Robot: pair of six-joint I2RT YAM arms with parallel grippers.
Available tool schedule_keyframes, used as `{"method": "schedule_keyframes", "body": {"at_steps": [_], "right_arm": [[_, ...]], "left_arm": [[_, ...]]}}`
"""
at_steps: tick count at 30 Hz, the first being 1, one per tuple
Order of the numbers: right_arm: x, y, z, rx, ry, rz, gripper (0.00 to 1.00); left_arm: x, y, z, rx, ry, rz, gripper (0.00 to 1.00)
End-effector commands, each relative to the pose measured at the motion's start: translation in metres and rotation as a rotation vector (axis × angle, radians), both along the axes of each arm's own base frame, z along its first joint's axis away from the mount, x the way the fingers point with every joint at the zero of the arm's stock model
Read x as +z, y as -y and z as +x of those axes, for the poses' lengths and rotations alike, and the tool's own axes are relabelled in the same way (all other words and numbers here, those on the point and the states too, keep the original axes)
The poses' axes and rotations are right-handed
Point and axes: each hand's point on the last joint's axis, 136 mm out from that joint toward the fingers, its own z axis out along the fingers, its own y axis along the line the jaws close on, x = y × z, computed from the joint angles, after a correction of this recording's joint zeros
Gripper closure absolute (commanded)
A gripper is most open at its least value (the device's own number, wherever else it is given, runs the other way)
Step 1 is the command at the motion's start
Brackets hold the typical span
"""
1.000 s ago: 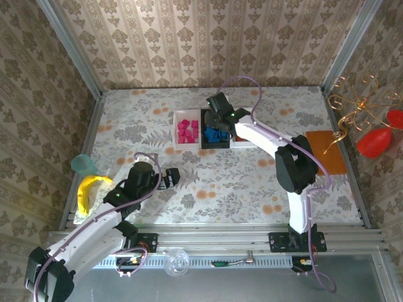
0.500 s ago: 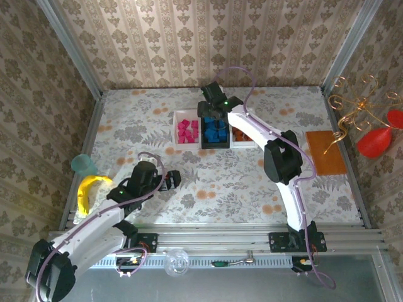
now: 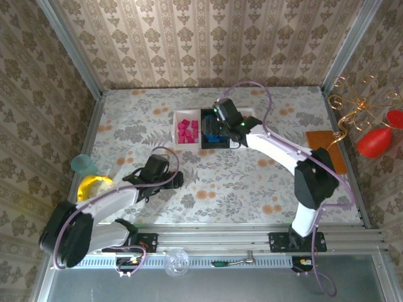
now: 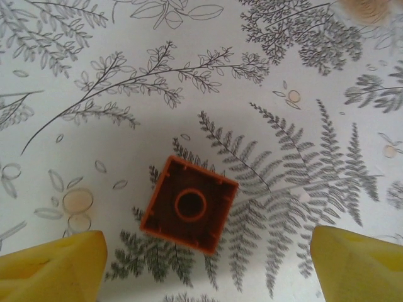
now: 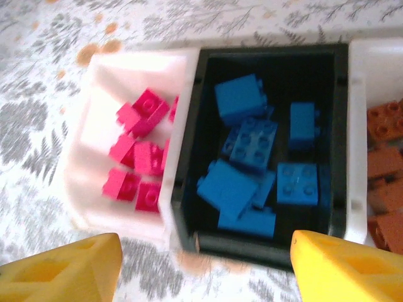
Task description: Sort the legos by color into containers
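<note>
Nearest, the left tool [image 4: 204, 267] has come down over a lone orange-brown brick [image 4: 189, 204] lying hollow side up on the table [image 4: 283, 63]. Its fingers have begun drawing in but stand wide, clear of the brick on both sides, so a pick looks imminent. Farther off, the right tool [image 5: 204, 270] has spread open above the black tray [image 5: 189, 207] of blue bricks [image 5: 252, 145], probably having dropped one. The pink bricks [image 5: 141, 157] sit in the left white tray [image 5: 107, 75], and other orange-brown bricks [image 5: 384, 163] sit in the right white tray [image 5: 362, 75].

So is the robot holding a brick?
No, nothing. The left gripper is open above an orange brick, not touching it; the right gripper is open above the trays.
</note>
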Motion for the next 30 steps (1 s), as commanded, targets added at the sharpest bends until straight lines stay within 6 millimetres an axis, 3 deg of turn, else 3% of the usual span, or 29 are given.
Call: {"method": "schedule_keyframes", "body": {"at_steps": [1,9,14,19,26,30], "right_arm": [[0.010,0.008,-0.017,-0.006,0.041,0.053,0.27],[0.017,0.044,-0.059,-0.052,0.080,0.085,0.27],[0.025,0.059,-0.069,-0.083,0.116,0.088,0.26],[0.018,0.072,-0.073,-0.117,0.111,0.071,0.26],[0.011,0.093,-0.085,-0.169,0.117,0.072,0.26],[0.010,0.110,-0.098,-0.205,0.129,0.065,0.25]], "left_arm": [[0.007,0.009,0.023,-0.029,0.069,0.051,0.18],[-0.012,0.008,0.030,-0.045,0.029,0.207,0.28],[-0.026,0.013,0.024,-0.073,-0.010,0.250,0.34],[-0.029,0.020,0.016,-0.098,-0.008,0.285,0.44],[-0.020,0.049,0.020,-0.151,0.014,0.239,0.59],[-0.005,0.083,0.027,-0.207,0.041,0.170,0.65]]}}
